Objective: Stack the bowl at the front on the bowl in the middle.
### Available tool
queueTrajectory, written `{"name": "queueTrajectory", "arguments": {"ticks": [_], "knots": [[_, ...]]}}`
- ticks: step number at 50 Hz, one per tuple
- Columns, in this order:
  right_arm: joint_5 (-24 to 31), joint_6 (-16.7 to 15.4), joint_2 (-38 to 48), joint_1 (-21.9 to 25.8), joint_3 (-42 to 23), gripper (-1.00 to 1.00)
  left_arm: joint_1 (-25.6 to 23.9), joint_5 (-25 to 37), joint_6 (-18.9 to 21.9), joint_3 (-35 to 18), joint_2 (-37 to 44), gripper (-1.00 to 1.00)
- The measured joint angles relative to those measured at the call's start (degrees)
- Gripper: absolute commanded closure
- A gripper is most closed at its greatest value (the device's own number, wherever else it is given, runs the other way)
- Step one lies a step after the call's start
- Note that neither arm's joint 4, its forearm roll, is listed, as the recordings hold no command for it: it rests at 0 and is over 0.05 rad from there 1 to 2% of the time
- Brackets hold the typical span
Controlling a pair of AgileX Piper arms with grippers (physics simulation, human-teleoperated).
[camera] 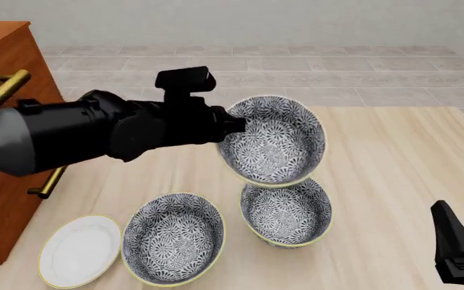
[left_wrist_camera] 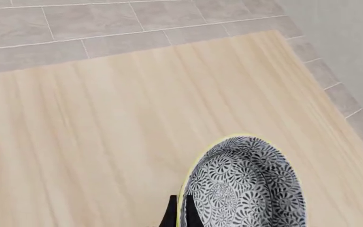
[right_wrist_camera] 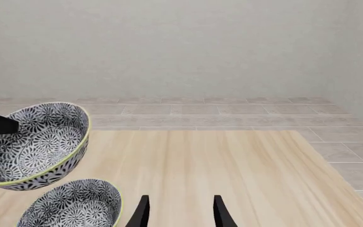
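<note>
The right gripper [camera: 458, 254] stands nearest to the camera, at the near right corner of the wooden table [camera: 393, 169], with its jaws apart and nothing between them. The left gripper [camera: 230, 124] is clenched on the left rim of a floral bowl [camera: 274, 140] and holds it in the air, tilted so that its inside faces the camera. This is probably the bowl at the front, already lifted. Directly under it in the front view sits another floral bowl [camera: 289, 211], which I take as the bowl in the middle. A 3rd floral bowl [camera: 174, 238] rests to its left, beside a white plate [camera: 79, 249]. A wooden cabinet [camera: 6, 121] stands at the left.

The risk I see: the grip is only on 1 side of the rim, so the bowl may slip or swing. If released while tilted, it could catch the lower rim and slide off.
</note>
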Motion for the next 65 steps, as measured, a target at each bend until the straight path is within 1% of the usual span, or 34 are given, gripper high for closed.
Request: {"name": "queueTrajectory", "arguments": {"ticks": [21, 65], "knots": [[0.0, 0.0, 0.0, 0.0, 0.0, -1.0, -3.54, -3.8, -2.13, 2.82, 1.3, 1.0], [0.0, 0.0, 0.0, -0.01, 0.0, -1.0, -5.43, -9.19, -1.83, 6.85, 5.1, 1.0]]}}
